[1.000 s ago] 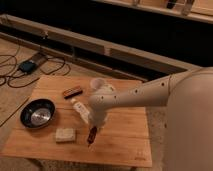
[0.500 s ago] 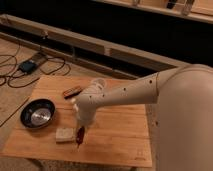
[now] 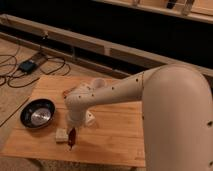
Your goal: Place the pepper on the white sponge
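Over the near edge of the table, gripper hangs low at the end of the arm, which reaches in from view-right.

- Gripper: closed on the pepper. The dark red pepper hangs roughly upright, its tip pointing down towards the tabletop. Cannot tell whether the tip touches the wood.
- Sponge: lies flat on the table, just beside the gripper on its view-left side. The pepper is at the sponge's edge, beside it and not on top of it.
- Bowl: dark, with a shiny inside. It sits further view-left of the gripper and beyond the sponge, apart from both.
- Bar: a reddish-brown sliver beyond the gripper, mostly hidden by the arm.
- White object: just view-right of the gripper, partly covered by the arm. Cannot identify it.
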